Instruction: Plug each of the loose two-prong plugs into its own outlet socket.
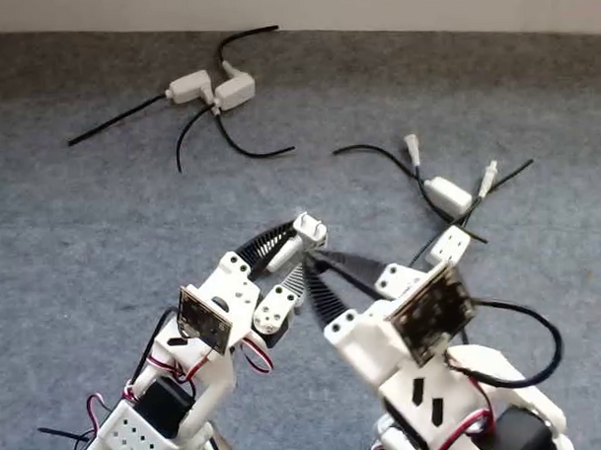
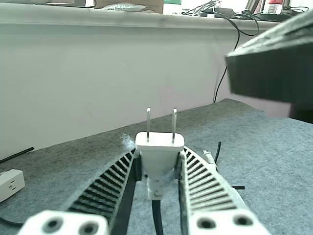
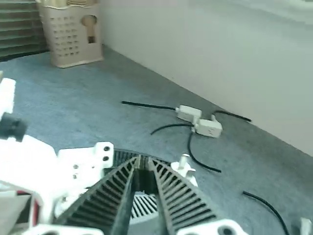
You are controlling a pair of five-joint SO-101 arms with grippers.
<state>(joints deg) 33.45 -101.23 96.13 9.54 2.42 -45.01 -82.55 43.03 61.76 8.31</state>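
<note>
The white two-prong plug (image 2: 160, 147) is clamped across its body between the black ribbed fingers (image 2: 110, 183) of the left gripper (image 2: 159, 161). It is held clear of the surface, its two metal prongs point away from the wrist, and its black cord (image 2: 156, 218) runs back between the fingers. In the high view this plug (image 1: 309, 228) sits at the tip of the left gripper (image 1: 299, 240), near the middle of the grey felt-like table cover (image 1: 103, 232). The right gripper (image 1: 310, 269) is just beside it and nearer the arms. In the right wrist view the right gripper (image 3: 139, 164) is drawn in to a narrow wedge with its tips meeting, and the held plug (image 3: 183, 166) is just past them to one side. A white slotted outlet socket (image 2: 10, 182) lies on the cover off to one side of the left gripper. Far back on the left of the high view, two white cord-end blocks (image 1: 212, 88) lie against each other with black cords curling away from them. On the right side are a small white loose plug (image 1: 412, 145), a white oblong block (image 1: 448, 193), a second small loose plug (image 1: 490, 174) and a white square socket (image 1: 449, 244), all close together among crossing black cords. A beige perforated basket (image 3: 73, 34) stands by the pale wall (image 3: 220, 54).
</note>
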